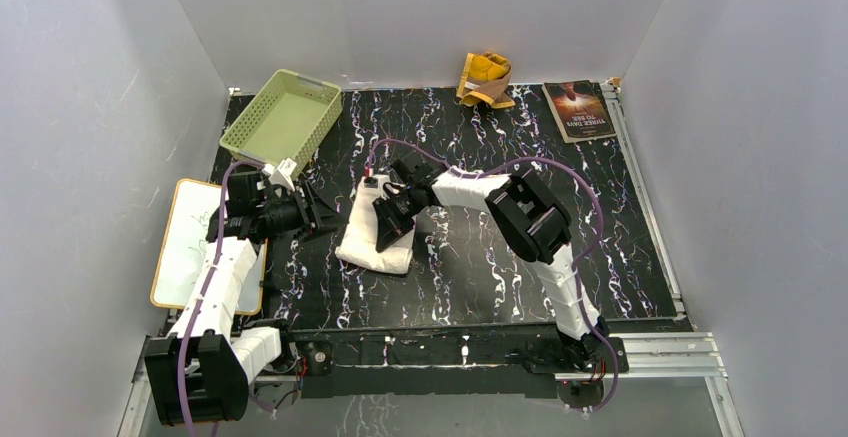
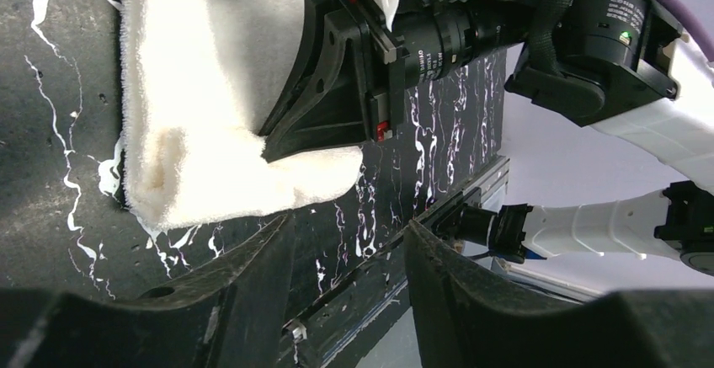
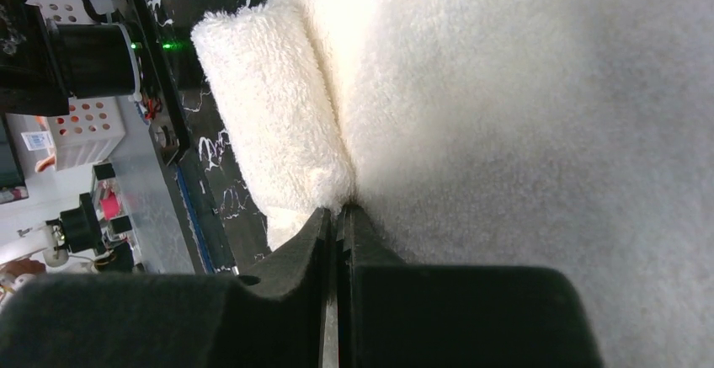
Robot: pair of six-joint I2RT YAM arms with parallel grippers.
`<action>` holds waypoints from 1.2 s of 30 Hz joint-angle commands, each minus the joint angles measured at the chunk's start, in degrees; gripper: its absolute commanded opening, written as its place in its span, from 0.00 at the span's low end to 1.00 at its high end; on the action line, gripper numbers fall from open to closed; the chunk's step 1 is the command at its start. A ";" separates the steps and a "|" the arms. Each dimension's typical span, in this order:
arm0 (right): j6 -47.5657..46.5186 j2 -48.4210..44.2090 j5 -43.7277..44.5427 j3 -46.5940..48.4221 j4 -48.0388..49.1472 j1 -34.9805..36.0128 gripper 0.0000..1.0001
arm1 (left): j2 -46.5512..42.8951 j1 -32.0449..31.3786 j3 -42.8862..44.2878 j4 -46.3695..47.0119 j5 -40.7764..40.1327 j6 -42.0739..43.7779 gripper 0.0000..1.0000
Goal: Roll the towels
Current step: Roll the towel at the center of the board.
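Observation:
The cream-white towel lies on the black marbled mat; it also shows in the left wrist view. Its near end is turned over into a short roll. My right gripper is shut, its tips pressed into the crease between the roll and the flat towel. My left gripper is open and empty just left of the towel, its fingers above the mat. The mustard-yellow towel lies crumpled at the back edge.
A green basket stands at the back left. A dark-covered book lies at the back right. A white board with an orange rim lies beside the left arm. Grey walls close in three sides.

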 commanded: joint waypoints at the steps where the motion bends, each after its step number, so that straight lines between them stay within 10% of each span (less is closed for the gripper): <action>1: -0.02 0.29 -0.70 0.55 2.29 -0.53 0.00 | -0.44 0.27 -1.62 1.41 3.70 -3.84 0.46; 36: 6.34 -4.20 -0.23 -3.16 10.65 2.80 0.00 | 0.55 0.15 -2.78 4.57 3.86 -6.15 0.40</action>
